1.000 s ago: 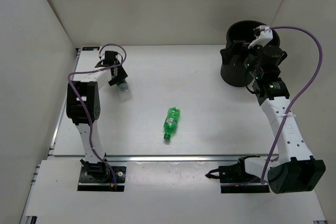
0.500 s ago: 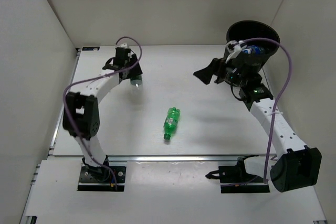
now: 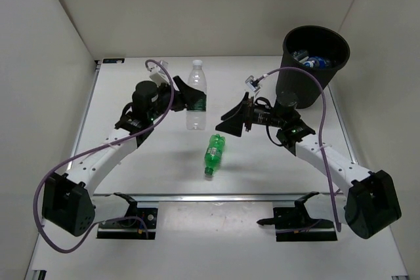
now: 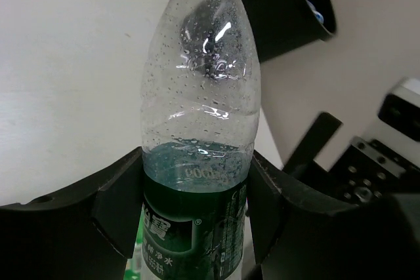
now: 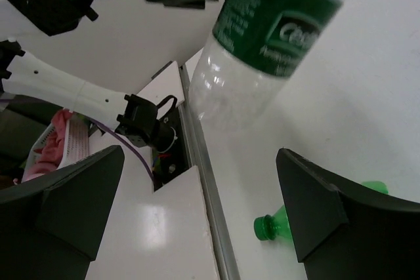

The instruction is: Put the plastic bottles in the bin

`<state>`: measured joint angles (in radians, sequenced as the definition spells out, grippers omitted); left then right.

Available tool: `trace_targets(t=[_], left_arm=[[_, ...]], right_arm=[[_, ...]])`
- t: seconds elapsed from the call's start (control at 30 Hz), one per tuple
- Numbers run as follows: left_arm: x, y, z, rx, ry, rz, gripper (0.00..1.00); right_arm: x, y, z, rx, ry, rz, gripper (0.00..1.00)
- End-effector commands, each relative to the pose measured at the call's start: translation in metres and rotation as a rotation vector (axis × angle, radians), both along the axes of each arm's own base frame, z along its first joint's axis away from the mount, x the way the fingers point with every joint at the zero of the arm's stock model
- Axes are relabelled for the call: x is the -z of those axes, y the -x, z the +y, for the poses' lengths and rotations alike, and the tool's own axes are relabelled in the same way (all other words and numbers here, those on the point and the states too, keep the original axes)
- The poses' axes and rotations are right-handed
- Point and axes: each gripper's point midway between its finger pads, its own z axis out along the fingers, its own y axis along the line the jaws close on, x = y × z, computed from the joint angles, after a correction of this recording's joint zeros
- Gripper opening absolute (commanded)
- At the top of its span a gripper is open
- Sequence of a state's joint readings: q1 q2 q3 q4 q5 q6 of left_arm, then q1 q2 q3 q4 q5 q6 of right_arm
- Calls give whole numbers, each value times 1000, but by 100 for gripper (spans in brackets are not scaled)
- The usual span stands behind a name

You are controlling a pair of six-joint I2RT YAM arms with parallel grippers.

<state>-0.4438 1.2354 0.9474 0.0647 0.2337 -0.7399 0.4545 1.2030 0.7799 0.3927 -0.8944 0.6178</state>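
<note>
White table (image 3: 170,162) bears one green bottle (image 3: 212,153); left gripper (image 3: 188,99) clamps one clear bottle (image 3: 196,115); right gripper (image 3: 231,117) gapes empty

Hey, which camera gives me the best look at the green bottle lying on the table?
The top external view. The green bottle shows whole there, lying on its side on the table with its cap toward the near edge. The right wrist view catches only its cap end and a sliver of its body at the bottom edge. The left wrist view shows just a bit of it, mostly hidden.

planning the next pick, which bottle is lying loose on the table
The translucent green bottle, on its side on the table, untouched. The clear dark-green-label bottle is upright in the left pincer.
</note>
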Motion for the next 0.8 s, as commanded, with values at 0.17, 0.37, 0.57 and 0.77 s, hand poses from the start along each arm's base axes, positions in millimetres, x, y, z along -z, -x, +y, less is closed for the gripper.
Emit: trace_targets(t=[0.17,0.37,0.57,0.77], left_arm=[[-54,50,-26,166,240,-71,51],[-55,64,-34,194,218,-66,53],[-43,59,-27,163,206,-47,53],[-35,52,-29,123,161,-62,52]], right_arm=[[-15,-21,24,42,-26,-108,100],[-19,-23,41,17,-51,-161,96],[-34,-15,47,-23,-96,-211,96],[-41,-13,52,-58,-132,-112,97]])
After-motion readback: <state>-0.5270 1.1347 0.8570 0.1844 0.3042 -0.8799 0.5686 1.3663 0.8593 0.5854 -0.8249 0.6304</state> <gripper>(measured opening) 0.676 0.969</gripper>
